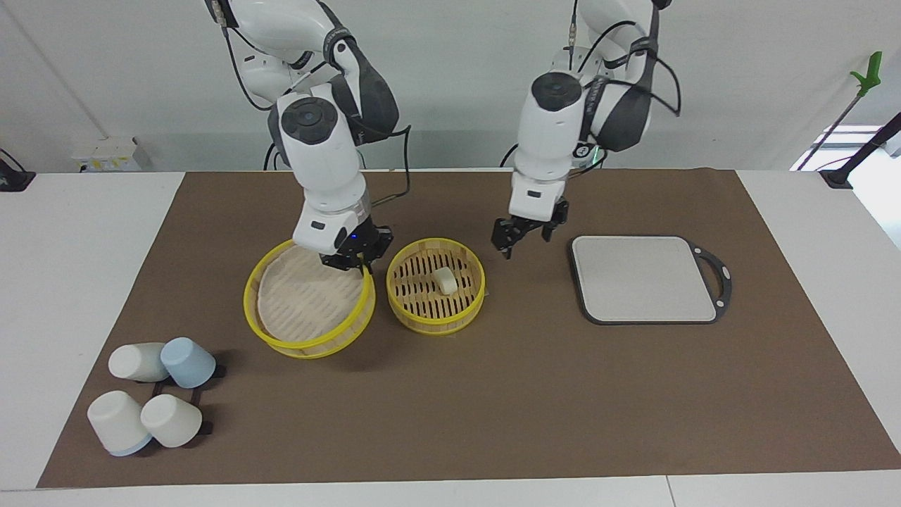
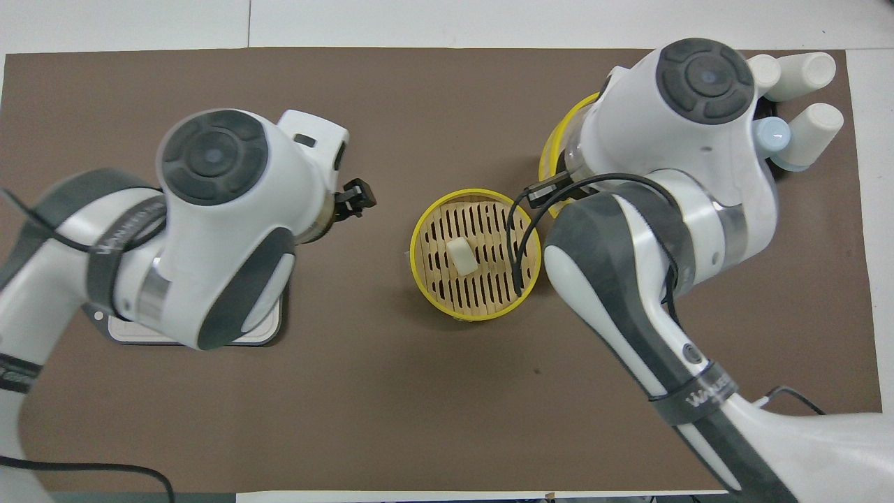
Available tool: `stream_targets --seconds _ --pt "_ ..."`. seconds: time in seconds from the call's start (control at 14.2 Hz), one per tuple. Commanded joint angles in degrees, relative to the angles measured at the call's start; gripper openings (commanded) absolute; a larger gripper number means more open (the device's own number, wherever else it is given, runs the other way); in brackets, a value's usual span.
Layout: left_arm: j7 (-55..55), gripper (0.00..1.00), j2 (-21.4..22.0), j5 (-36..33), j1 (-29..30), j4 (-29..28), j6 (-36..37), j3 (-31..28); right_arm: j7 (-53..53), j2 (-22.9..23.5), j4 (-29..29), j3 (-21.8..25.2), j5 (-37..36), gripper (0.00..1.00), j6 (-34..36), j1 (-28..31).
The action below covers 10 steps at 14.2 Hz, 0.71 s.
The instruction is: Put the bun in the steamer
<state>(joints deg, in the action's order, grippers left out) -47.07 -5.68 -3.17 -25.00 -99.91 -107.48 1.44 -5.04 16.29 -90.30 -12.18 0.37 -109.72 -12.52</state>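
Note:
The bun (image 1: 445, 280) (image 2: 462, 253) lies free on the slatted floor of the steamer (image 1: 436, 325) (image 2: 418, 241), a yellow-rimmed basket at mid-mat. My left gripper (image 1: 523, 237) (image 2: 355, 198) hangs open and empty over the mat between the steamer and the grey board. My right gripper (image 1: 350, 262) is shut on the rim of the steamer's lid (image 1: 303, 303) (image 2: 551, 150), which it holds tilted beside the basket, toward the right arm's end. In the overhead view the right arm hides that gripper and most of the lid.
A flat grey board (image 1: 644, 278) (image 2: 274, 330) with a dark handled frame lies toward the left arm's end. Several white and pale blue cups (image 1: 151, 394) (image 2: 803, 98) lie on their sides at the mat's corner toward the right arm's end.

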Motion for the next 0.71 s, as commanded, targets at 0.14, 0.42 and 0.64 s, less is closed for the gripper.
stream_targets --seconds 0.14,0.42,0.64 --pt "22.4 1.0 6.0 2.8 14.8 -1.1 7.7 0.2 -17.6 2.6 0.2 0.2 -0.3 0.0 -4.3 -12.2" --pt "33.8 1.0 8.1 2.8 20.2 0.3 12.4 0.0 -19.0 5.0 -0.8 0.2 -1.4 0.0 -4.9 -14.5" --pt "36.2 1.0 10.2 2.5 20.4 0.6 15.0 -0.9 -20.1 5.9 -1.1 0.2 -2.4 0.0 -6.6 -15.1"
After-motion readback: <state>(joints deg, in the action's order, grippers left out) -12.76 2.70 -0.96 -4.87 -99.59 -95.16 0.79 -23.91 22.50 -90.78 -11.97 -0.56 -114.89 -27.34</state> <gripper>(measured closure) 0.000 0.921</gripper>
